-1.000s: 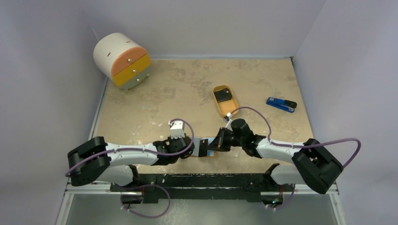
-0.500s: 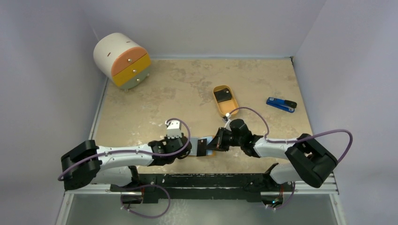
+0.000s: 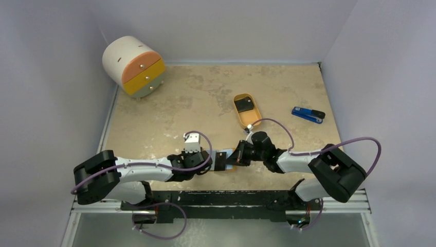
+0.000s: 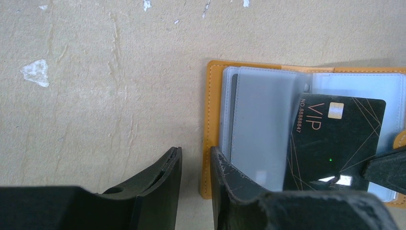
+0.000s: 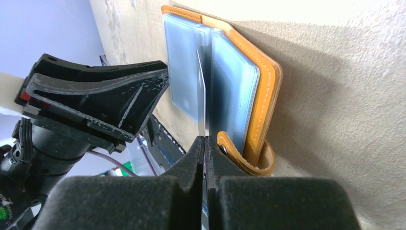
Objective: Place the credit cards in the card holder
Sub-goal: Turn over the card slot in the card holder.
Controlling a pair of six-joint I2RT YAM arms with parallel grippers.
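Note:
The card holder [image 4: 215,111], orange with pale blue-grey sleeves, lies open on the table near the front edge [image 3: 219,153]. My right gripper [image 5: 204,139] is shut on a black credit card [image 4: 335,143] marked VIP, held on edge [image 5: 201,91] over the sleeves at the fold. The holder's snap tab [image 5: 239,158] curls beside my right fingers. My left gripper [image 4: 196,155] is open by a narrow gap astride the holder's left edge, one finger over the table and the other over the sleeves. A second dark credit card [image 3: 243,105] lies in the orange oval tray.
The orange oval tray [image 3: 255,118] sits mid-table. A blue-and-black gadget [image 3: 308,114] lies to its right. A white drum-shaped drawer unit [image 3: 133,64] stands at the back left. Walls close in on both sides, and the metal rail [image 3: 221,198] runs just in front of the holder.
My left jaws have widened a little and the left arm has shifted slightly. The right arm's elbow has moved left while its gripper stays at the holder with the card.

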